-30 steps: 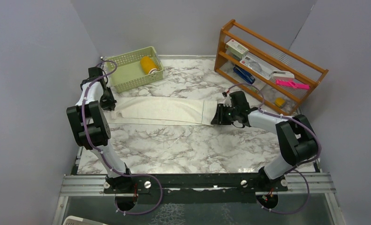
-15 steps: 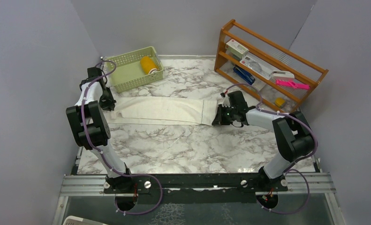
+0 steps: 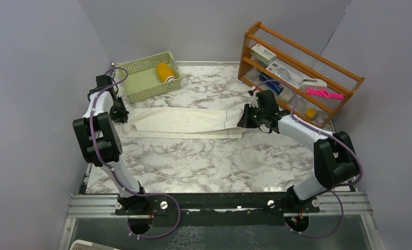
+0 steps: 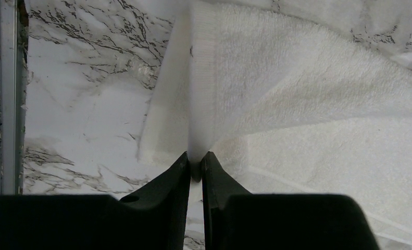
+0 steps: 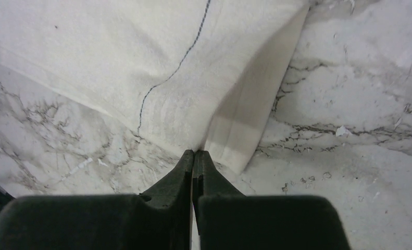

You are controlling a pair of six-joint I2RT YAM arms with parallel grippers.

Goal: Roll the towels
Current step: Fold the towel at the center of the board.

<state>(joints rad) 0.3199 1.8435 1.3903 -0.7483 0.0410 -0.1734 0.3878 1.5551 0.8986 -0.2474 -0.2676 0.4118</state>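
Pinching opposite ends of the long cream-white cloth towel (image 3: 183, 121) stretched across the marble table (image 3: 209, 161), the left hand (image 4: 195, 165) and right hand (image 5: 194, 155) seem mid-fold; next, both should carry that edge over evenly.

table (image 3: 203, 161): fills the middle of the top view, with the arm bases along its lower edge.
basket (image 3: 139, 94): upper left of the frame, on the table's far left corner.
rolled towel (image 3: 165, 72): inside the basket, toward its right end.
rack (image 3: 297, 58): upper right of the frame, on the table's far right side, with small items on its shelves.
flat towel (image 3: 183, 121): on the table, stretched left to right across the centre, below the basket and left of the rack.
left gripper (image 3: 121, 115): at the flat towel's left end, just below the basket, touching the cloth.
right gripper (image 3: 244, 121): at the flat towel's right end, between it and the rack, touching the cloth.
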